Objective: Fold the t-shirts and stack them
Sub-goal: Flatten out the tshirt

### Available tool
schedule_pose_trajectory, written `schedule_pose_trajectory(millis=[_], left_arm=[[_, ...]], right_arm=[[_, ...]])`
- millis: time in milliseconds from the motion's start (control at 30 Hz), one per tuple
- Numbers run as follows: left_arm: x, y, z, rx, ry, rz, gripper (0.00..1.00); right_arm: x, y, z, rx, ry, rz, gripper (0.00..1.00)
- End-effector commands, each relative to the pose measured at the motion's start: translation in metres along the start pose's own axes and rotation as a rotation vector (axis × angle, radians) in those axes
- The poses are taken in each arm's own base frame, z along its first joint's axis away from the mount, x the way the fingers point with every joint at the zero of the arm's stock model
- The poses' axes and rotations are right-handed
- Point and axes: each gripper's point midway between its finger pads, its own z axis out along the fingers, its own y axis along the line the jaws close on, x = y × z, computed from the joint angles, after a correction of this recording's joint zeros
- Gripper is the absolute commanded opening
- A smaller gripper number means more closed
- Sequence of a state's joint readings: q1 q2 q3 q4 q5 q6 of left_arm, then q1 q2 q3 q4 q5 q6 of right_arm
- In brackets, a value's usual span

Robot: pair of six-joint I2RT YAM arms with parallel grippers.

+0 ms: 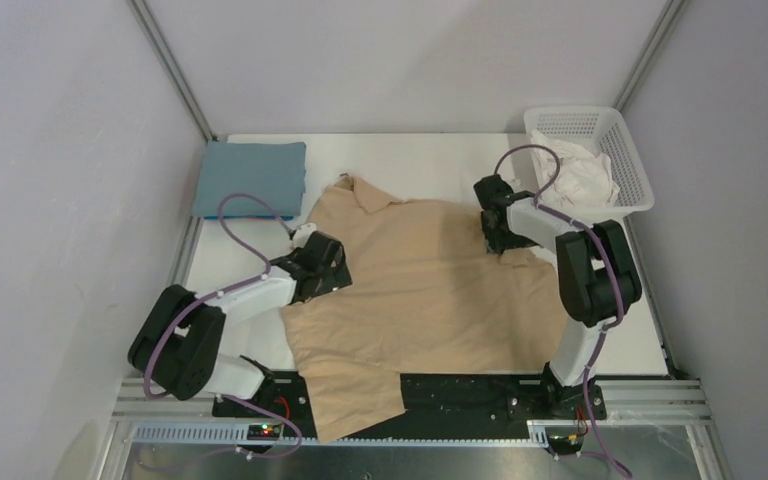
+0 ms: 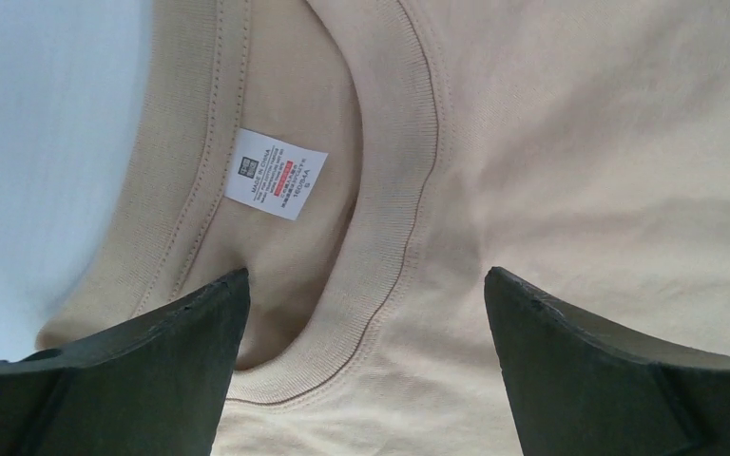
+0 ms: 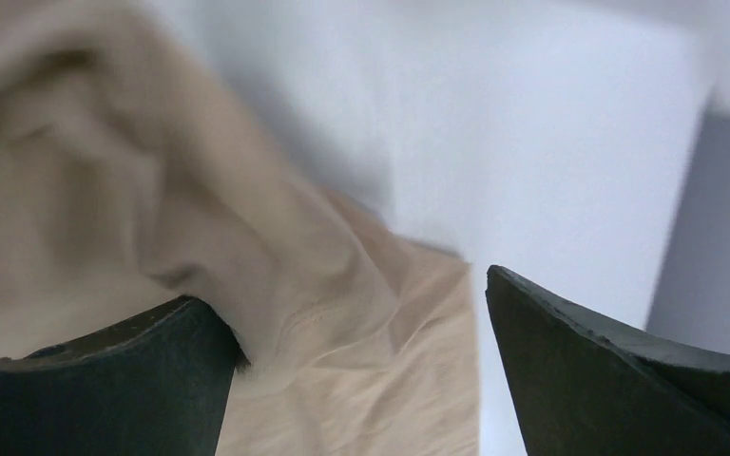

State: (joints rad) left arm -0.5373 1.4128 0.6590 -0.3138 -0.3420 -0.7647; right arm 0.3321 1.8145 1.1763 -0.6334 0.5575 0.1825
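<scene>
Same build on both, tbh: chunky black joint housings linked by smooth white shells, as seen on the left arm [image 1: 250, 293] and the right arm [image 1: 585, 270]. A thin purple cable [image 1: 250, 196] is strung along the left one, and a second purple cable [image 1: 530, 148] is run over the right. Both arms are bolted to a black base plate [image 1: 470, 395], and a small circuit board [image 1: 265, 430] with red and orange lights is tucked in by the left base. The left hand [image 2: 363, 280] and right hand [image 3: 342, 290] are fitted with matte, dark, wedge-shaped fingers [image 2: 152, 380], a bit scuffed along the edges.
</scene>
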Motion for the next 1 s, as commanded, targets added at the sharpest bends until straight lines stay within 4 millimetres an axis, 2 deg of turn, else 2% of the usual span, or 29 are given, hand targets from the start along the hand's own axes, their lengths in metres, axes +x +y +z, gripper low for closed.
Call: schedule_pose_trajectory(millis=[0,33,100,267,333,400,433,467,500,533,567,600,633,667,700,733,767,800,867,900,933,967], left_arm=[[0.032,0.052,0.006,-0.143,0.068,-0.042,1.00],[0.035,0.055,0.005,-0.148,0.073,-0.045,1.00],[0.034,0.056,0.004,-0.141,0.068,-0.049,1.00],[0.024,0.050,-0.001,-0.117,0.038,-0.055,1.00],[0.019,0.045,-0.004,-0.097,0.029,-0.057,1.00],[0.011,0.037,-0.009,-0.062,0.015,-0.064,1.00],[0.006,0.030,-0.013,-0.030,0.008,-0.065,1.00],[0.003,0.025,-0.016,-0.007,0.008,-0.066,1.00],[-0.004,0.018,-0.021,0.021,-0.009,-0.068,1.00],[-0.005,0.015,-0.024,0.042,-0.009,-0.062,1.00],[-0.010,0.011,-0.029,0.066,-0.026,-0.067,1.00],[-0.012,0.009,-0.032,0.079,-0.033,-0.065,1.00],[-0.015,0.008,-0.037,0.097,-0.048,-0.071,1.00],[-0.016,0.007,-0.040,0.111,-0.054,-0.076,1.00],[-0.017,0.006,-0.044,0.129,-0.066,-0.083,1.00],[-0.017,0.004,-0.047,0.146,-0.065,-0.085,1.00],[-0.016,0.002,-0.051,0.165,-0.072,-0.085,1.00],[-0.015,0.000,-0.053,0.184,-0.064,-0.078,1.00],[-0.007,-0.008,-0.057,0.225,-0.042,-0.050,1.00],[-0.003,-0.011,-0.058,0.237,-0.026,-0.037,1.00],[0.004,-0.016,-0.058,0.259,0.001,-0.010,1.00],[0.008,-0.019,-0.058,0.266,0.013,0.005,1.00]], right_arm=[[-0.050,-0.074,-0.006,0.326,-0.113,0.148,0.99],[-0.059,-0.090,-0.011,0.382,-0.137,0.195,0.99],[-0.069,-0.100,-0.020,0.397,-0.172,0.269,0.99],[-0.084,-0.111,-0.039,0.337,-0.236,0.435,0.99],[-0.085,-0.104,-0.046,0.251,-0.234,0.461,0.99],[-0.083,-0.083,-0.053,0.116,-0.225,0.435,1.00],[-0.081,-0.062,-0.059,-0.004,-0.217,0.413,0.99],[-0.078,-0.051,-0.063,-0.062,-0.212,0.395,0.99],[-0.070,-0.030,-0.071,-0.170,-0.196,0.375,0.99],[-0.068,-0.023,-0.081,-0.222,-0.208,0.376,0.99],[-0.056,-0.005,-0.084,-0.290,-0.188,0.359,0.99],[-0.054,0.002,-0.098,-0.332,-0.215,0.352,0.99],[-0.040,0.012,-0.097,-0.364,-0.197,0.347,0.99],[-0.036,0.019,-0.110,-0.407,-0.218,0.343,0.99],[-0.021,0.026,-0.107,-0.419,-0.194,0.348,0.99],[-0.014,0.033,-0.117,-0.460,-0.204,0.347,0.99],[0.000,0.039,-0.114,-0.473,-0.175,0.355,0.99],[0.009,0.048,-0.121,-0.517,-0.169,0.347,0.99],[0.042,0.062,-0.114,-0.545,-0.109,0.329,0.99],[0.049,0.066,-0.113,-0.554,-0.100,0.338,0.99],[0.065,0.069,-0.109,-0.552,-0.076,0.330,0.99],[0.070,0.071,-0.107,-0.558,-0.067,0.354,0.99]])
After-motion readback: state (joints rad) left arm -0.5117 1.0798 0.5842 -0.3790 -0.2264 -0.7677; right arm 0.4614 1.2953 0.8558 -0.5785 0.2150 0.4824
